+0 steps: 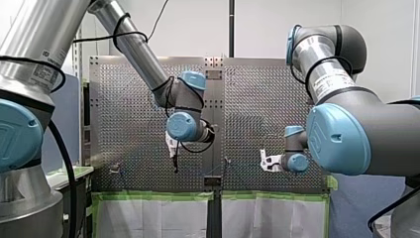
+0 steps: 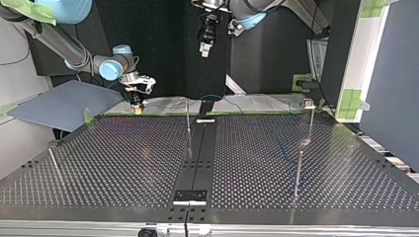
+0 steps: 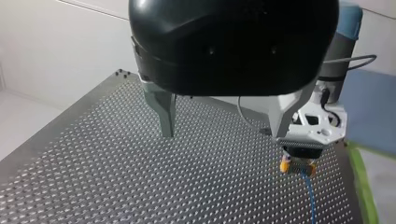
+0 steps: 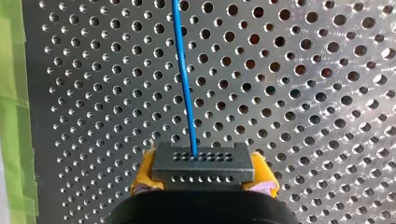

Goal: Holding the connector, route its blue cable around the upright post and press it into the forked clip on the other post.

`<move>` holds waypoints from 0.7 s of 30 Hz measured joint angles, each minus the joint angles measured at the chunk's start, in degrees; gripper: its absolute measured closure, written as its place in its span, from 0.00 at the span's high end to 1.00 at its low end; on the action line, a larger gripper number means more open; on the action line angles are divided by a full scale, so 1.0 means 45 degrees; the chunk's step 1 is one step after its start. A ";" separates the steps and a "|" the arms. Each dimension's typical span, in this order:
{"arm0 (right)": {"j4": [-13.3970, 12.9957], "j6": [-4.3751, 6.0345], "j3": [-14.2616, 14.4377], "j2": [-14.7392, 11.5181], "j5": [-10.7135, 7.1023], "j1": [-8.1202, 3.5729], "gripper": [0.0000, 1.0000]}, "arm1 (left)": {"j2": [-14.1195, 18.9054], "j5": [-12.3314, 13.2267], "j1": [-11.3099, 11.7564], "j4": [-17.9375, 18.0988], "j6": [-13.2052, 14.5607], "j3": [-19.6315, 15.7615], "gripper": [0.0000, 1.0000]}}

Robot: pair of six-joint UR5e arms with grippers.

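We've got connector (image 4: 203, 163) pinched in R gripper (image 4: 204, 177) so cable (image 4: 184, 79) trails free for routing; L gripper (image 3: 224, 127) hangs wide & empty, out of the way.

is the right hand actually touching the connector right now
Touching. The right wrist view shows the connector pinched between the yellow pads of my right hand, one pad pressed against each side.

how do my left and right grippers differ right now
My left gripper is open and empty; my right gripper is shut on the connector. The left shows metal fingers, the right yellow pads. The left hangs higher above the table than the right. Both point downward.
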 joint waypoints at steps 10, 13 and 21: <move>0.0113 -0.0017 0.0000 -0.0005 -0.0004 -0.0003 0.00 | 0.0984 -0.0609 0.0523 0.0329 0.0366 -0.0980 1.00; 0.0126 -0.0017 0.0000 -0.0004 -0.0004 -0.0004 0.00 | 0.1246 -0.0425 0.0760 0.0576 0.0310 -0.1246 1.00; 0.0140 -0.0039 -0.0030 -0.0022 0.0053 -0.0010 0.00 | 0.2137 0.0437 0.1641 0.1462 0.0249 -0.2135 1.00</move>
